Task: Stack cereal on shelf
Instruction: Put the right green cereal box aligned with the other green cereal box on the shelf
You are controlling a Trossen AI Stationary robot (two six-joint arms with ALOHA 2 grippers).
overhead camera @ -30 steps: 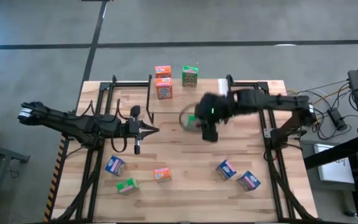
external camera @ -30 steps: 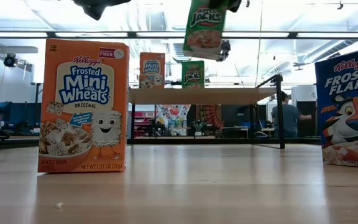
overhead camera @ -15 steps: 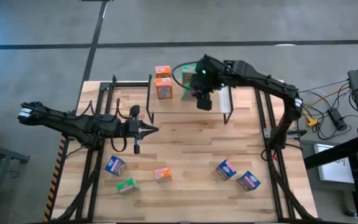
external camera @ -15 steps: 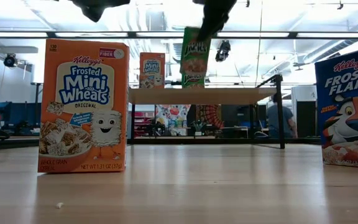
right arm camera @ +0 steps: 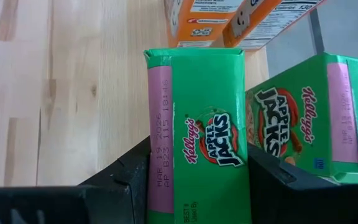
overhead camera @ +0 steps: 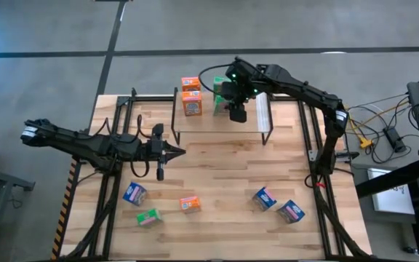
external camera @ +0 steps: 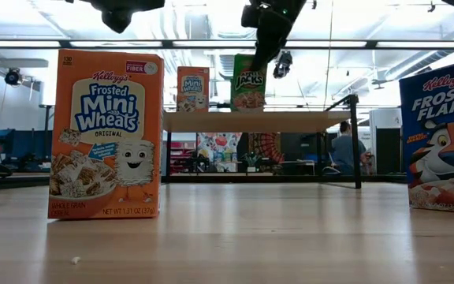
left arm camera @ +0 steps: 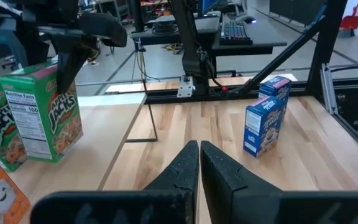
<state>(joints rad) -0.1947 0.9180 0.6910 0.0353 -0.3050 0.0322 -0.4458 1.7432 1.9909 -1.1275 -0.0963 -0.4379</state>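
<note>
My right gripper is shut on a green cereal box over the shelf at the table's far side. A second green box stands right beside it, and two orange boxes stand on the shelf further left. The held box also shows upright in the low view and in the left wrist view. My left gripper hangs shut over the table's middle left and touches nothing. My right gripper pinches the green box near its top end, one finger on each of the two broad faces. The fingers slant down from above. The box stands upright with its bottom edge level with the shelf's plank; whether it rests there I cannot tell.
Loose boxes lie on the near half of the table: blue ones, an orange one and a green one. Free plank lies to the right of the green boxes, up to the white strip. A person stands in the room beyond.
My right gripper has carried the green box from above the table's middle toward the far edge, over the shelf. It has then sunk beside the other green box. The box, tilted before, now stands upright at plank height.
</note>
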